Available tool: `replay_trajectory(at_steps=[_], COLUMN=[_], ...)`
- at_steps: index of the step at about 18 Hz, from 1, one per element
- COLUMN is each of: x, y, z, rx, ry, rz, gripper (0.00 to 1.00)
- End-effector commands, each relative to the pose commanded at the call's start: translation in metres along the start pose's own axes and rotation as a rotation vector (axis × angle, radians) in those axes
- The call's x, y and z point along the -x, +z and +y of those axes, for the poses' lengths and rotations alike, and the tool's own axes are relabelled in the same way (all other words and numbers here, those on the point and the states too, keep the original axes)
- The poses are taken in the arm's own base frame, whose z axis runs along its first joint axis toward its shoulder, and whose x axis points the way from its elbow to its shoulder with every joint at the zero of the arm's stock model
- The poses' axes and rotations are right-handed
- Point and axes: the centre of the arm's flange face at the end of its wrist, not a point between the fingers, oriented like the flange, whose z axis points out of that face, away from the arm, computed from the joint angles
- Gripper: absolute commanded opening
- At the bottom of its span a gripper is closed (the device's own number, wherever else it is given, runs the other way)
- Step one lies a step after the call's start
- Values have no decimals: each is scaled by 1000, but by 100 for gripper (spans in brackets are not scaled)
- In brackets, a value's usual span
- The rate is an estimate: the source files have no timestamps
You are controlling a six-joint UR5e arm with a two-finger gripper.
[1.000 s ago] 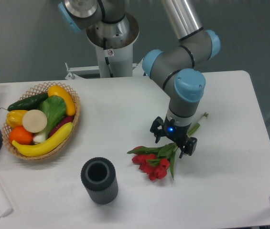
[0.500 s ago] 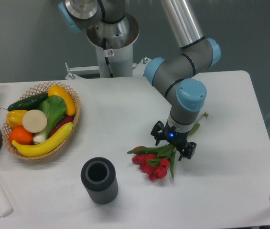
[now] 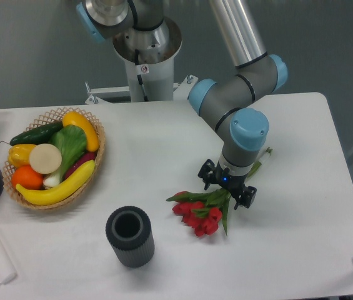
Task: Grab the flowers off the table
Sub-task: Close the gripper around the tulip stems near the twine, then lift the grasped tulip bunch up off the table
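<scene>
Your pincer [image 3: 227, 190] sits wide, straddling the flowers' [image 3: 201, 210] stems on the white worktop [image 3: 164, 150]; the sticker on the arm's base [image 3: 144, 69] is too small to read.

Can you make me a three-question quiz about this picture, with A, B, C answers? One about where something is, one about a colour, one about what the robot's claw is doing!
1. Where is the basket?
A. Left part of the table
B. Right edge
C. On the floor

2. What colour are the blooms of the flowers?
A. Blue
B. Red
C. White

3. What is the gripper doing?
A. Holding the black cup
B. Inside the basket
C. Low over the flower stems, fingers either side

Answers: 1 A, the basket sits by the left side. 2 B, the tulip heads are red. 3 C, its fingers straddle the green stems on the table.
</scene>
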Motion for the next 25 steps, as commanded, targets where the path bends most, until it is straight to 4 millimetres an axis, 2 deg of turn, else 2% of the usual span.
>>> replay_trajectory(at_steps=[4, 5, 9, 12, 16, 20, 25], x=[1, 1, 1, 1, 4, 3, 7], y=[4, 4, 3, 1, -6, -9, -24], z=[2, 2, 2, 1, -1, -5, -7], rx=[17, 17, 16, 15, 9, 6, -5], ry=[1, 2, 1, 1, 1, 8, 17], rz=[1, 1, -1, -4, -16, -21, -48], gripper=[99, 96, 70, 58, 36, 28, 28])
